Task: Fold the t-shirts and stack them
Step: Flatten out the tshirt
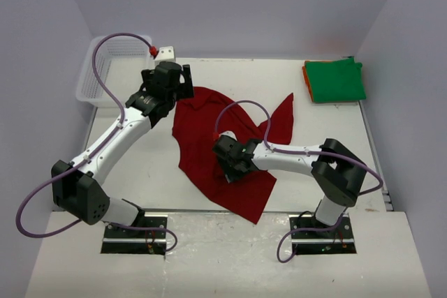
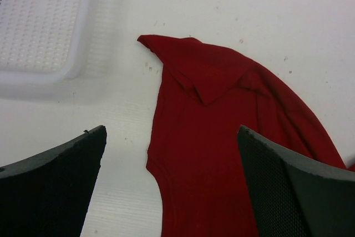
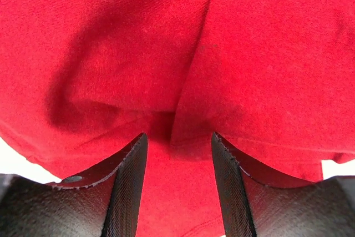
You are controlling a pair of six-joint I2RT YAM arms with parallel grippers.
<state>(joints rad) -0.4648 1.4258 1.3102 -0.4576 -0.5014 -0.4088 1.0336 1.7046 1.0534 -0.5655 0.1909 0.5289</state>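
From above, the left arm reaches forward, its left gripper (image 1: pixel 180 83) over the far-left corner of the dark red shirt (image 1: pixel 202 137) on the surface (image 1: pixel 160 179). The right arm bends leftward, its right gripper (image 1: pixel 227 165) low on the shirt's middle.

Left wrist: jaws wide apart above the cloth.

Right wrist: jaws parted, with a crease in the cloth between them.

Robotics lab: plain grey walls (image 1: pixel 244 5), white table (image 1: pixel 328 120), bolted arms (image 1: pixel 293 155).

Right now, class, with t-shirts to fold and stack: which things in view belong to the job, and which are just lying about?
Job: dark red t-shirt, green t-shirt, orange t-shirt.
Lying about: white mesh basket.
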